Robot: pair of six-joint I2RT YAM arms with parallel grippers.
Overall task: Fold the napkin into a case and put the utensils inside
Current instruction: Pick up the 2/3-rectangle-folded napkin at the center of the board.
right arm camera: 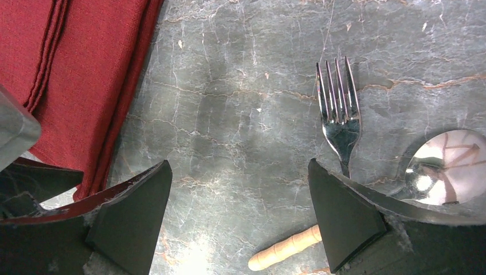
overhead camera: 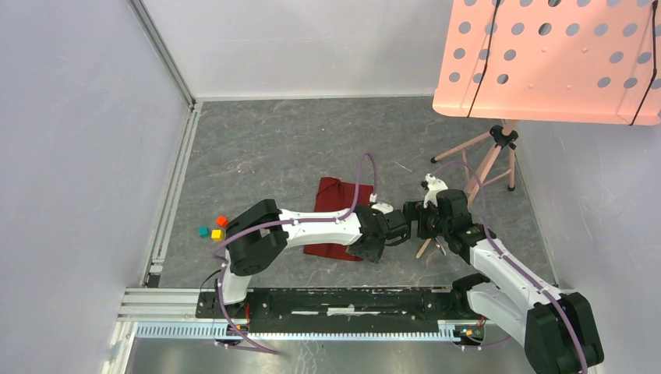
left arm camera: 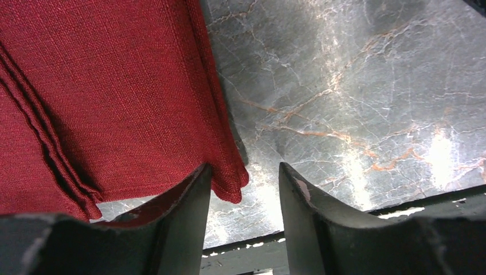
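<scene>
The dark red napkin lies folded flat on the grey marble-look table. In the left wrist view its layered near corner reaches in between the jaws and rests against the left finger. My left gripper is open, with a clear gap to the right finger, and sits low at that corner. To the right lie the utensils: a silver fork, a spoon bowl and a wooden handle. My right gripper hovers wide open over bare table between napkin and fork, holding nothing.
A pink perforated music stand on thin tripod legs stands at the back right. Small coloured cubes sit at the left. A metal rail runs along the near edge. Walls close in on both sides.
</scene>
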